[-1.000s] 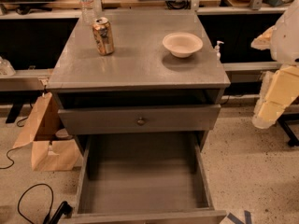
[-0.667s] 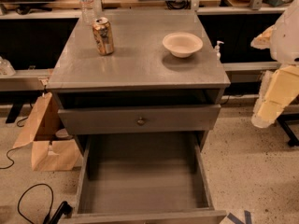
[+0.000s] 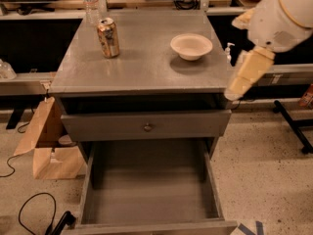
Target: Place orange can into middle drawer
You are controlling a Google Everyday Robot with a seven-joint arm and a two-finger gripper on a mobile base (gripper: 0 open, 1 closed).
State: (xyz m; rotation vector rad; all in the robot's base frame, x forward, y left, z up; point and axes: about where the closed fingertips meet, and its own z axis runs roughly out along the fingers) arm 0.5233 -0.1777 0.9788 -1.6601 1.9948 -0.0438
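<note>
camera view: the grey bench is seen filling the middle of the shot. below it the middle drawer is found pulled well out, its flat floor bare and ready. between the two, the shallower drawer front with its round knob is shown.

now the change: the arm has been swung in from the right since a second ago. the claw is now hung just off the bench's front right corner, about level with the top, where before it was held farther out. whether the claw is open or closed cannot be told from here; nothing is seen held in it.

the white bowl is left on the right of the bench top. the orange can is stood upright at the rear left, exactly where it was, with the clear bottle just behind it.

the approach is judged to be under way. the can has yet to be reached, and the width of the bench must be crossed, past the bowl, before a grasp can be made.
</note>
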